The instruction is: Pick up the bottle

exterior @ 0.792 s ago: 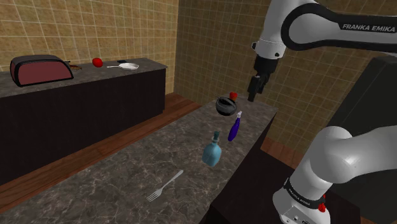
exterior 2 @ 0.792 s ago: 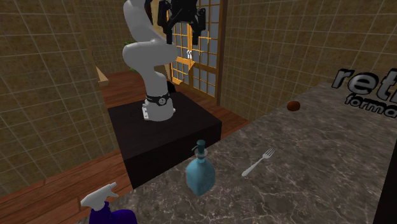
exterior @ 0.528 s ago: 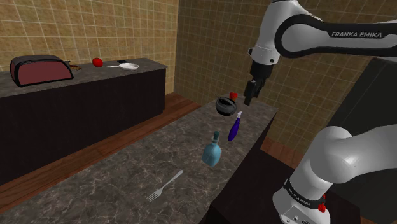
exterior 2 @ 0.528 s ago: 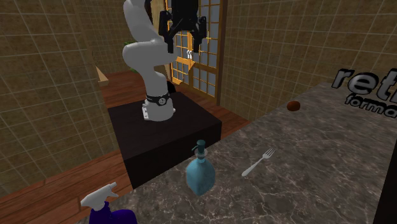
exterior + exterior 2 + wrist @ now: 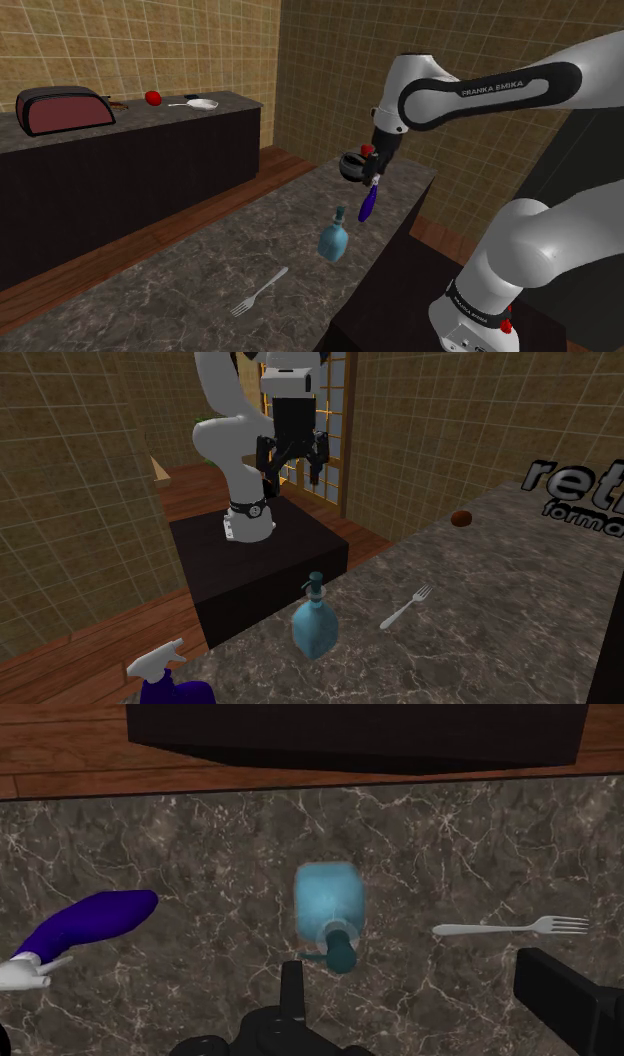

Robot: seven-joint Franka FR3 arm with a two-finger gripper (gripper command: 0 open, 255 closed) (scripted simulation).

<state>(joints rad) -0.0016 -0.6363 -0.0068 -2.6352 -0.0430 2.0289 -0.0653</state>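
Observation:
A pale blue pump bottle point(image 5: 334, 240) stands upright on the dark marble counter point(image 5: 180, 290), near the edge facing the stand. It is also in the second exterior view point(image 5: 314, 627) and, from above, in the wrist view point(image 5: 328, 902), just ahead of one finger. A purple spray bottle point(image 5: 367, 203) with a white head stands close beside it point(image 5: 90, 924). My black gripper point(image 5: 372, 172) hangs open well above the counter point(image 5: 290, 480), touching nothing. Its fingers point(image 5: 292, 989) stand wide apart.
A silver fork point(image 5: 258, 292) lies on the counter past the blue bottle point(image 5: 510, 928). A dark round pot point(image 5: 352, 165) sits at the counter's far end. The black stand point(image 5: 260, 567) adjoins the counter. A second counter point(image 5: 120, 125) carries a maroon appliance point(image 5: 65, 108).
The arm has swung down and toward the shoulder view's left, bringing the gripper lower over the counter near the spray bottle. The fingers have stayed open; the bottles have not moved.

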